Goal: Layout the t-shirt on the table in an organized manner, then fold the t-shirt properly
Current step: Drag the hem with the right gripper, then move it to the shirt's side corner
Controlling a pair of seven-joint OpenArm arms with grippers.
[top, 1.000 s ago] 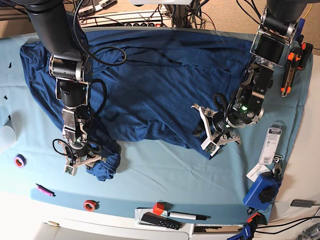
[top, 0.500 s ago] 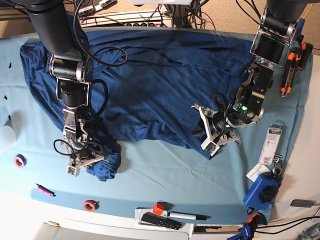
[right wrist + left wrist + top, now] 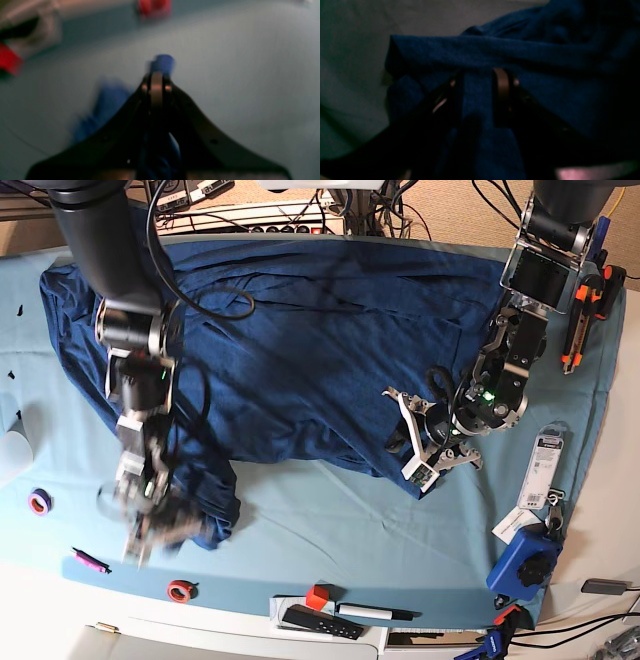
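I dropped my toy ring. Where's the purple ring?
In the base view, the purple ring lies on the table at the far left, beside the right gripper.

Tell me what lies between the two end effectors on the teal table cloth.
Base view: bare light teal table cloth lies between right end effector and left end effector, below the dark navy fabric t-shirt's hem.

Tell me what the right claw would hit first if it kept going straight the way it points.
Probably nothing solid soon: beyond the right claw, shut on a tuft of the t-shirt, lies bare table. Farther ahead, slightly left, sits a blurred red object; depth is unclear.
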